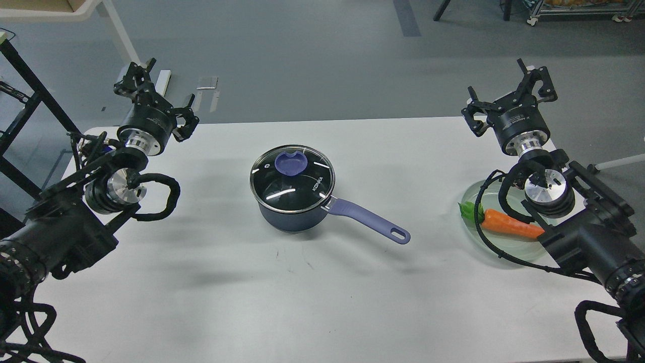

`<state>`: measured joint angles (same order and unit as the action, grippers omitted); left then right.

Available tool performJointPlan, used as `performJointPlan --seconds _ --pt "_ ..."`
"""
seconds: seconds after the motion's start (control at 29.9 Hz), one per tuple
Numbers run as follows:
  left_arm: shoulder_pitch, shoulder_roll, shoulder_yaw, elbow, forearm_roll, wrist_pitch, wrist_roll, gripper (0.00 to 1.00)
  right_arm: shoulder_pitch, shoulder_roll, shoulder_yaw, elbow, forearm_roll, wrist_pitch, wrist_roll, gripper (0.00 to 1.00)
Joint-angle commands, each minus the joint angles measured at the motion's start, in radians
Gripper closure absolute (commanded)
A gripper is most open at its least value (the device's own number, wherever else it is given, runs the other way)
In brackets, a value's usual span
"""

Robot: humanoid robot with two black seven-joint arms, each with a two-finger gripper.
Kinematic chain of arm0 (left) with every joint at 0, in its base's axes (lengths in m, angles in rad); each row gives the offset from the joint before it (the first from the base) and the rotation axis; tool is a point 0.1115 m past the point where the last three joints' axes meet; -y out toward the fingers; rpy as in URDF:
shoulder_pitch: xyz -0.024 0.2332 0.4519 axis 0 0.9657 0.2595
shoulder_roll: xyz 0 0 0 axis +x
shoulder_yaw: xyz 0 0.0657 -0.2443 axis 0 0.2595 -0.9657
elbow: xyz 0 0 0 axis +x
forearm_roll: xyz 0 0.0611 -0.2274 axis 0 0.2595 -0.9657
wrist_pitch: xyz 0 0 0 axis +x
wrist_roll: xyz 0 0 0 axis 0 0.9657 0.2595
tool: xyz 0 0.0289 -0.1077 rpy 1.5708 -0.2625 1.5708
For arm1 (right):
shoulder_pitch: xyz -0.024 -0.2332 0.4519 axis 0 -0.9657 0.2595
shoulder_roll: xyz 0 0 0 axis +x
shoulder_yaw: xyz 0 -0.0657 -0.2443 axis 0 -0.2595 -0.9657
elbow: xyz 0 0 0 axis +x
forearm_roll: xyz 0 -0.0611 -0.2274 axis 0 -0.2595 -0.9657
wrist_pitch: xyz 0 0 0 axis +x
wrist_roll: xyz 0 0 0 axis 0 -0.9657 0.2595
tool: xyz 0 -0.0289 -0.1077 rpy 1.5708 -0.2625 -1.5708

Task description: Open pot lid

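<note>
The pot point(289, 218), a small dark navy saucepan, stands at the middle of the white table point(352, 302). Its lavender-blue handle point(370, 220) points toward the front right. The glass lid point(292, 179) sits flat on the pot, its lavender knob point(291, 162) uppermost. My left gripper point(161, 97) hovers at the table's far left corner, open and empty, well away from the pot. Over the far right edge my right gripper point(505, 97) is open too, holding nothing.
A pale green plate point(491, 252) with an orange carrot point(509, 227) lies at the right, partly under my right arm. Beyond the table's far edge is grey floor, with a black frame at the far left.
</note>
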<state>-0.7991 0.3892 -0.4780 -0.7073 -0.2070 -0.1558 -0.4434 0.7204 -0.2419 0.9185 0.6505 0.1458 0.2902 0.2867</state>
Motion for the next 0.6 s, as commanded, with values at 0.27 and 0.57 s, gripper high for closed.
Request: performJointPlan --seconds 0.27,0.57 --pt "-0.006 0.004 0.015 -0.001 0.005 0.045 0.006 0.00 0.005 -0.013 -0.009 0.026 0.000 -0.016 0.008 0.00" --pt "-0.011 0.020 0.013 -0.049 0.011 0.039 0.035 0.00 0.201 -0.183 -0.323 0.070 -0.014 -0.017 0.002 0.00"
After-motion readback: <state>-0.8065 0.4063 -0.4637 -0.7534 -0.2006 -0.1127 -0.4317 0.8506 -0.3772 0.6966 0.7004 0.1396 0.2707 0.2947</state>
